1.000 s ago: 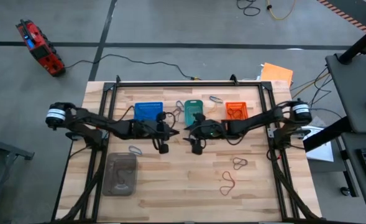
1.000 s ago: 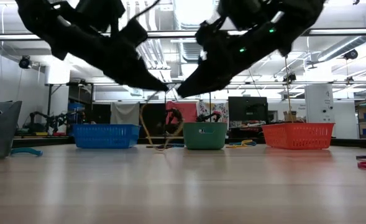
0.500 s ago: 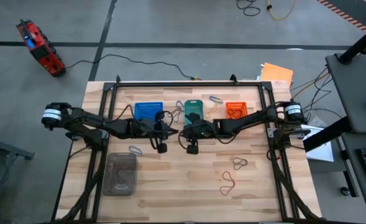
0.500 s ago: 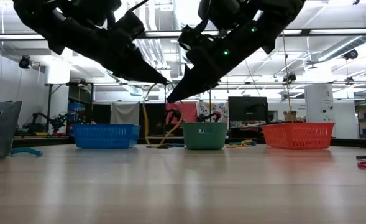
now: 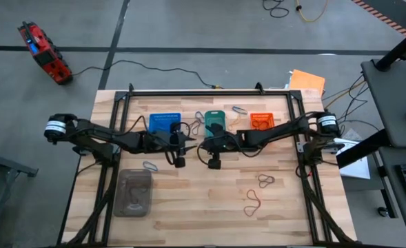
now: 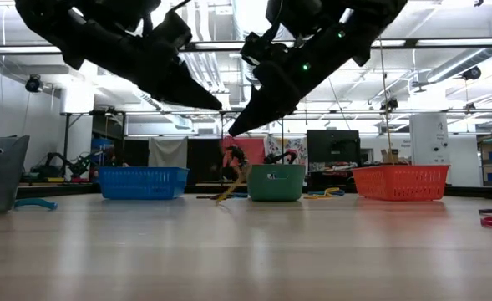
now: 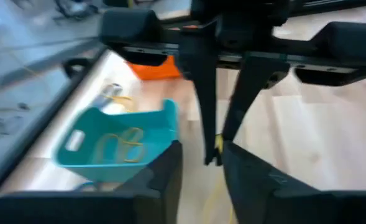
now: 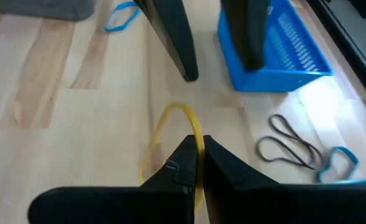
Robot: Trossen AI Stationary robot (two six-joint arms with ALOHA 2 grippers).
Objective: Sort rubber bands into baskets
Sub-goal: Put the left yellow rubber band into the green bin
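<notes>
My right gripper (image 5: 204, 144) hovers above the table's middle, in front of the teal basket (image 5: 214, 122), shut on a yellow rubber band (image 8: 178, 118). My left gripper (image 5: 183, 141) faces it a little to the left, open, its two fingers (image 8: 178, 43) standing apart and clear of the band. The blue basket (image 5: 165, 122) and the orange basket (image 5: 261, 122) flank the teal one along the far edge. More yellow bands lie inside the teal basket (image 7: 122, 142). Loose rubber bands (image 5: 266, 180) lie on the near right of the table. My right gripper pinches one spot of the yellow band's loop (image 8: 198, 143) between its two fingertips. The fingers slant down, coming from the table's right. The rest of the band hangs slack below them (image 6: 233, 187); whether its lower end reaches the table I cannot tell.
A clear grey container (image 5: 134, 193) stands near left with a blue-grey band (image 5: 149, 165) beside it. Dark bands (image 8: 288, 144) lie by the blue basket. Another band (image 5: 253, 202) lies near right, one more (image 5: 238, 109) between the teal and orange baskets.
My right gripper has moved toward the table's left and shut on the yellow band. My left gripper has opened and let the band go. The band, drawn out as a long loop before, now hangs shorter and slack from the right fingertips.
</notes>
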